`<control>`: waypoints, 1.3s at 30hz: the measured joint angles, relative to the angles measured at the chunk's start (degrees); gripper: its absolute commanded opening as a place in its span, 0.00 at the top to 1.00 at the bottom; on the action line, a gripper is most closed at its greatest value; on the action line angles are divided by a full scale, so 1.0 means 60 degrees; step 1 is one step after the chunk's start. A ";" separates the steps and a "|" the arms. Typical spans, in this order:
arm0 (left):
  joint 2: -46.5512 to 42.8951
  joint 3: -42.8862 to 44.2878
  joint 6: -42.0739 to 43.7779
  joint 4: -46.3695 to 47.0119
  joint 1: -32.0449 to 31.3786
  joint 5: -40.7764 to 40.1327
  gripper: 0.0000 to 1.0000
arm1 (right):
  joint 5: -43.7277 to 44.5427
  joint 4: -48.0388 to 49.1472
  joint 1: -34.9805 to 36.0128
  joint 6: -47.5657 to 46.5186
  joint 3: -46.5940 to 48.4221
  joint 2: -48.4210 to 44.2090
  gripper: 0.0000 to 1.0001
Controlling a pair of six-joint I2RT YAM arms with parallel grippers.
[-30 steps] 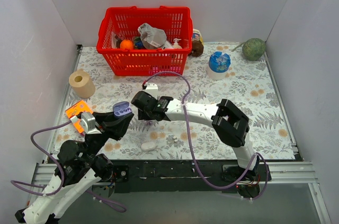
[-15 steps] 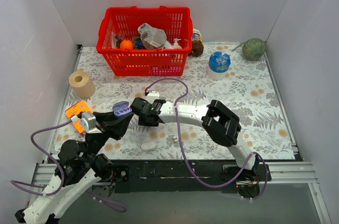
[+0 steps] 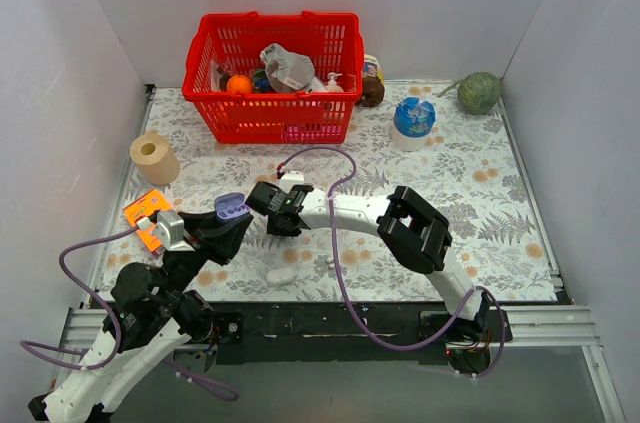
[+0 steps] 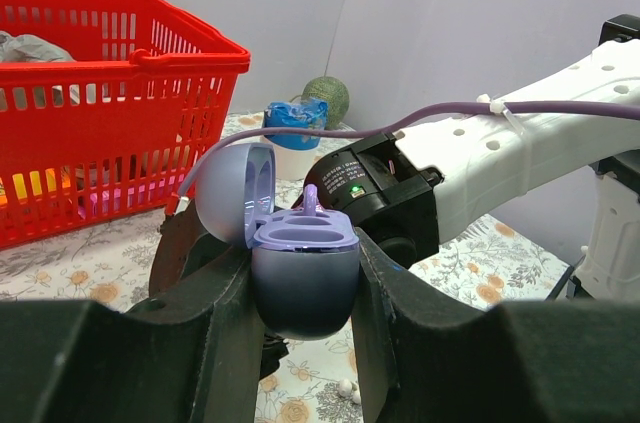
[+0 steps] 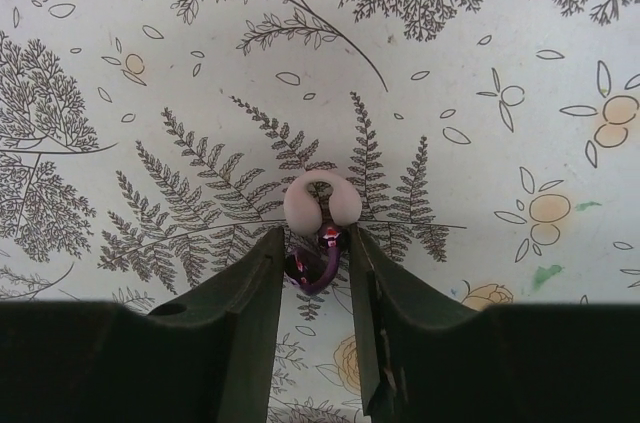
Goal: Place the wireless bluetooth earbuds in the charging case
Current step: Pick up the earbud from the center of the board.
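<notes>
- Where the fern-printed cloth (image 3: 500,193) covers the table, the biggest thing on it is the red basket (image 3: 270,113) at upper centre-left of the top view. It is full of odds and ends and stands well apart from both grippers.
- The right arm (image 3: 360,211) reaches leftward across the middle of the frame. Its dark wrist block fills the space just behind the case in the left wrist view, with a purple cable (image 3: 345,168) arching over it.
- A green ball (image 3: 479,93) sits at upper right, a blue-and-white cup (image 3: 413,121) is nearer centre, and a paper roll (image 3: 153,156) is at the left edge.
- The left gripper (image 4: 305,268) is clamped on the charging case (image 4: 305,288). The case is held up off the cloth, left of centre, with its lid (image 4: 235,193) tipped open.
- A white oval object (image 3: 281,274) lies on the cloth below the case.
- The right gripper (image 5: 318,238) is part open around an earbud (image 5: 312,268). The earbud is purple with a pale tip poking past the fingertips, and it rests on the cloth, just right of the case.
- A small purple piece (image 4: 310,201) rises at the case's top — whether it is seated in the case or behind it, I cannot tell.
</notes>
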 measured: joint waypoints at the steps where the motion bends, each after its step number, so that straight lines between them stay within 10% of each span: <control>1: 0.0000 0.0000 0.0000 0.0000 0.0000 -0.0004 1.00 | 0.0000 0.0000 -0.0004 -0.0040 -0.0007 0.0000 0.62; 39: 0.0000 0.0000 -0.0153 0.0004 0.0000 0.0062 1.00 | -0.0073 0.0586 -0.0007 -0.0124 -0.1144 -0.0984 0.55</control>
